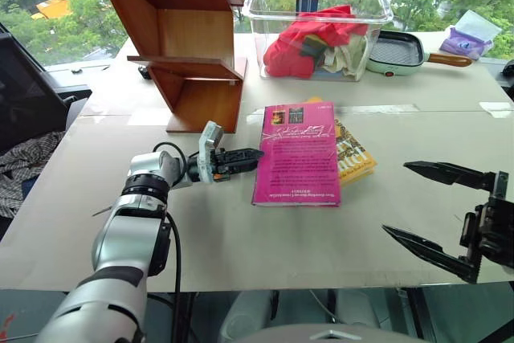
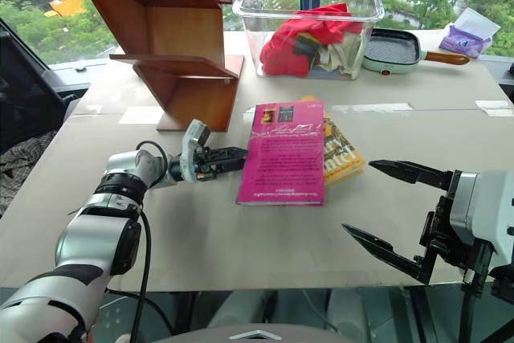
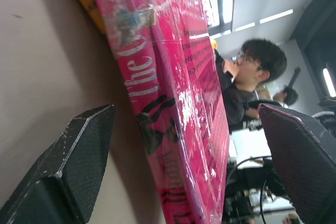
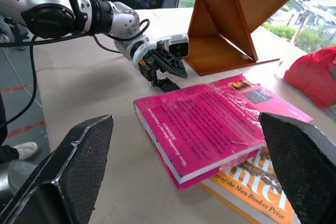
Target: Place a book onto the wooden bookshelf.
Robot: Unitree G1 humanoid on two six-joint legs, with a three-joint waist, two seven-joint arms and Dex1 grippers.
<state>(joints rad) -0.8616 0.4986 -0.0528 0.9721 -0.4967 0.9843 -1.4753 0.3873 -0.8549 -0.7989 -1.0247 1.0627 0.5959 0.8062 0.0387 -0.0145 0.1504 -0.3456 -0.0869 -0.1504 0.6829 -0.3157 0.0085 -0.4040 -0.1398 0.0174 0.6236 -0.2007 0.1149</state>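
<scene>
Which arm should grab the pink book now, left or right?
Left, probably. The left tool is open, level with the table and right at the spine edge of the pink book, which lies on a yellow book. The right tool, also open, hangs off to the side.

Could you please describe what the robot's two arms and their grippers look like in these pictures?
The left arm is glossy silver-grey with black ring joints and a thin black cable looping beside the wrist. A white, boxy camera block sits by its left gripper, which has two black fingers. The right gripper has two long, pointed black fingers on a black bracket and a light grey housing.
</scene>
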